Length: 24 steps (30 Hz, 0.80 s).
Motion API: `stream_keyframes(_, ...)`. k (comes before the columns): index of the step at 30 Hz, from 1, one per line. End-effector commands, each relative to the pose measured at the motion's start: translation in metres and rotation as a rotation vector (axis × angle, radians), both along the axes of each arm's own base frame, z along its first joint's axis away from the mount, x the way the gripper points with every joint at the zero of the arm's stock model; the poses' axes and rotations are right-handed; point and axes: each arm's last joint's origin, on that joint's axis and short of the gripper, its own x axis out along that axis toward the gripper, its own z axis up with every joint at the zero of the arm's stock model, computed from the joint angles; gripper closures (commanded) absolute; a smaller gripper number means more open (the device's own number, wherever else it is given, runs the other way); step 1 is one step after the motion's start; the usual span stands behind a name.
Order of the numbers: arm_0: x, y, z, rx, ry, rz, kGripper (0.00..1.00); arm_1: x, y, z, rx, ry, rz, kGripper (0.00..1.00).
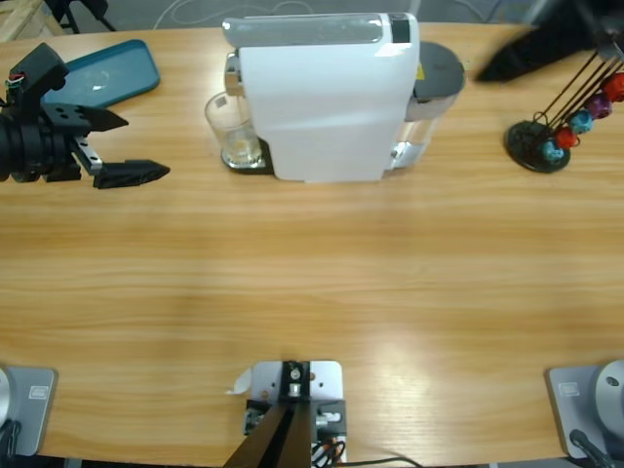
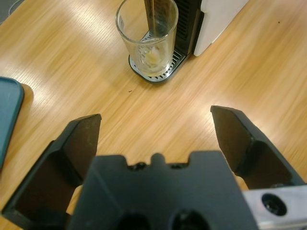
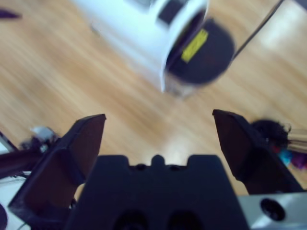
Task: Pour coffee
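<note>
- The left gripper (image 1: pixel 122 146) is held well above the counter (image 1: pixel 312 292), jaws spread wide and empty, aimed at the glass (image 1: pixel 232 130).
- The empty glass is seen on the drip tray (image 2: pixel 156 74) of the white coffee machine (image 1: pixel 327 97).
- A level, straight approach is advised, closing at mid-height so nothing is tipped.
- The right gripper (image 3: pixel 158 139) is held open to the right of the machine.
- A yellow label (image 3: pixel 194 45) is seen; no writing can be read.
</note>
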Motion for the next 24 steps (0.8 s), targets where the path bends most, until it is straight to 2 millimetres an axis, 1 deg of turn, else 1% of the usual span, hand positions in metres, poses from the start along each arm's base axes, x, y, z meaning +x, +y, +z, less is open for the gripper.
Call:
stream_keyframes(1,-0.010,0.006,-0.001,-0.011,-0.001,0.026,0.000,-0.076,-0.054,-0.061,0.017,-0.095,0.019,0.000)
stream_keyframes(4,-0.011,0.008,0.002,-0.037,0.005,0.042,0.000,-0.090,-0.065,-0.081,0.099,-0.325,0.038,0.000)
stream_keyframes(6,-0.015,0.006,0.000,-0.054,0.024,0.001,0.000,-0.095,-0.071,-0.085,0.062,-0.371,0.042,0.000)
stream_keyframes(8,-0.021,0.003,-0.003,-0.058,0.036,-0.071,0.000,-0.097,-0.072,-0.087,0.055,-0.380,0.048,0.000)
stream_keyframes(10,-0.023,0.002,-0.003,-0.074,0.046,-0.096,0.000,-0.093,-0.070,-0.089,0.045,-0.364,0.049,0.000)
stream_keyframes(12,-0.024,0.004,-0.004,-0.077,0.056,-0.088,0.000,-0.090,-0.068,-0.091,0.034,-0.354,0.046,0.000)
stream_keyframes(15,-0.030,0.014,-0.011,-0.069,0.070,-0.063,0.000,-0.089,-0.069,-0.092,0.014,-0.359,0.021,0.004)
stream_keyframes(18,-0.038,0.020,-0.009,-0.078,0.043,-0.062,0.000,-0.096,-0.076,-0.090,0.021,-0.387,-0.008,0.004)
stream_keyframes(21,-0.038,0.021,-0.010,-0.076,0.033,-0.048,0.000,-0.095,-0.076,-0.091,0.001,-0.379,-0.030,0.004)
stream_keyframes(24,-0.042,0.024,-0.004,-0.101,0.007,-0.045,0.000,-0.095,-0.076,-0.091,0.002,-0.367,-0.033,0.002)
